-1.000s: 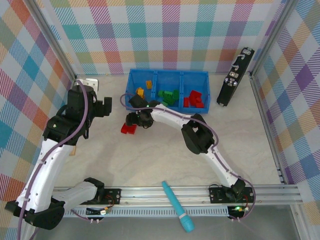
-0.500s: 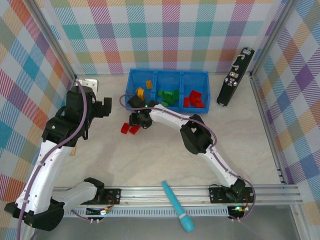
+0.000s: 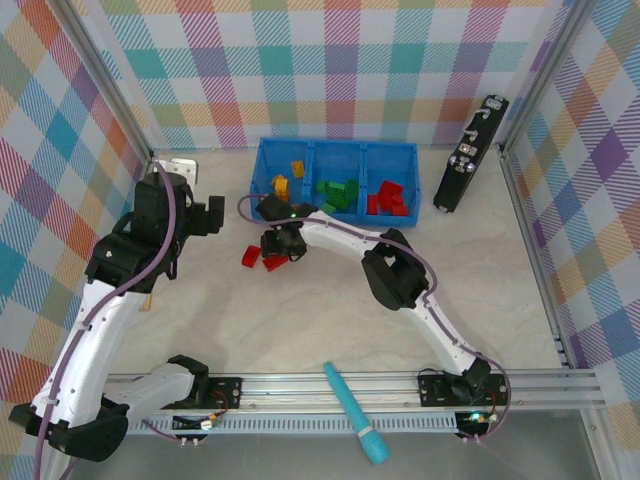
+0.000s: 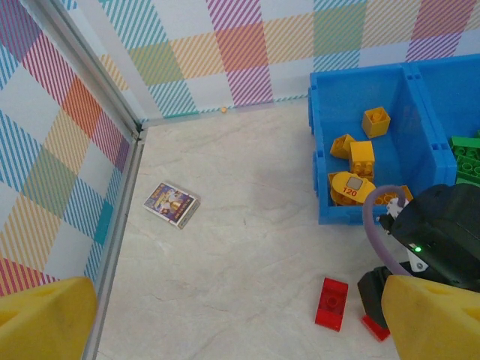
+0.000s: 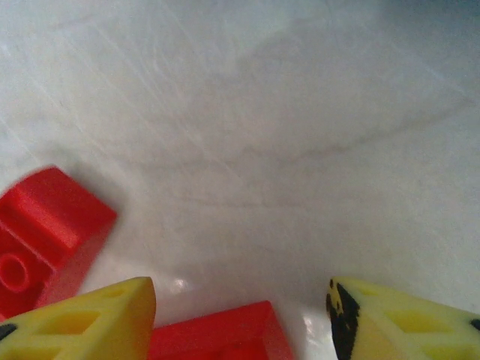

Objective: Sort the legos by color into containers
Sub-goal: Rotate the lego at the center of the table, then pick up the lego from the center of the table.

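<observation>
- A bright blue rectangular plastic tray (image 3: 335,146) with three open compartments side by side stands at the far side of the pale marbled bench (image 3: 300,320), near the checked back wall.
- The tray's left compartment holds the yellow-orange plastic bricks (image 4: 361,157). The middle one holds the green plastic bricks (image 3: 335,192), and the right one holds the red plastic bricks (image 3: 388,198).
- Two more red pieces lie loose on the bench, just in front of the left compartment. One is a flat red brick (image 4: 331,303) lying free. The other is a second red brick (image 5: 217,334) just beside it, under the right arm's wrist.
- The right claw (image 5: 240,300) sits low over the bench with its yellow fingers (image 5: 82,315) parted on either side of the second red brick. One finger is against the brick and bare bench shows before the other, so the claw is released and not clamping it.
- The left claw (image 4: 236,322) hovers well to the left of the tray, spread wide and holding nothing.
- A small printed card (image 4: 172,205) lies flat on the bench near the left wall rail.
- A black upright device (image 3: 465,155) leans to the right of the tray.
- A long teal pen-like tool (image 3: 355,412) lies across the near rail.
</observation>
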### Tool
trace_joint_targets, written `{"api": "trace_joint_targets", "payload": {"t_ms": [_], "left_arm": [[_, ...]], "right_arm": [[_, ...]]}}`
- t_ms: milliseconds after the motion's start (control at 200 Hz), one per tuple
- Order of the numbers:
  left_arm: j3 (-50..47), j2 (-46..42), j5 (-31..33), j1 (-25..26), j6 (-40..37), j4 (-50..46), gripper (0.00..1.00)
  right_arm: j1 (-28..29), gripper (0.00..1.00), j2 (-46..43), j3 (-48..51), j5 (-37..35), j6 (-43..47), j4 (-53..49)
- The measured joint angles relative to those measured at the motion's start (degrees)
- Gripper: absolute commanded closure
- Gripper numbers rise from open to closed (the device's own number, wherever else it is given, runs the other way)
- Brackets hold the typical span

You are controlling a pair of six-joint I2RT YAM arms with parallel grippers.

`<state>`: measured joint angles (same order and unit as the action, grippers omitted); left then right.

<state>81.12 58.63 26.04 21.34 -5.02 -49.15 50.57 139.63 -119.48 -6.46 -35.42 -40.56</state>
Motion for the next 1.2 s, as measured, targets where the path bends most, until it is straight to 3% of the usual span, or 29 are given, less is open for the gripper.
{"api": "trace_joint_targets", "payload": {"t_ms": [135,335,560,830,1200], "left_arm": [[0.0,0.0,0.0,0.0,0.0,0.0,0.03],[0.0,0.0,0.0,0.0,0.0,0.0,0.03],[0.0,0.0,0.0,0.0,0.0,0.0,0.03],[0.0,0.0,0.0,0.0,0.0,-0.1,0.02],[0.0,0.0,0.0,0.0,-0.3,-0.1,0.01]], "right_arm": [[0.0,0.1,-1.2,0.7,0.7,3.5,-1.3],[0.0,0.01,-3.6,0.7,3.3,7.3,-1.7],[0.4,0.01,-3.9,0.1,5.2,12.4,-2.4],[2.9,0.01,-2.4,-5.2,1.0,21.0,-6.2],[3.7,0.01,0.9,-5.6,-3.3,24.0,-8.7]]}}
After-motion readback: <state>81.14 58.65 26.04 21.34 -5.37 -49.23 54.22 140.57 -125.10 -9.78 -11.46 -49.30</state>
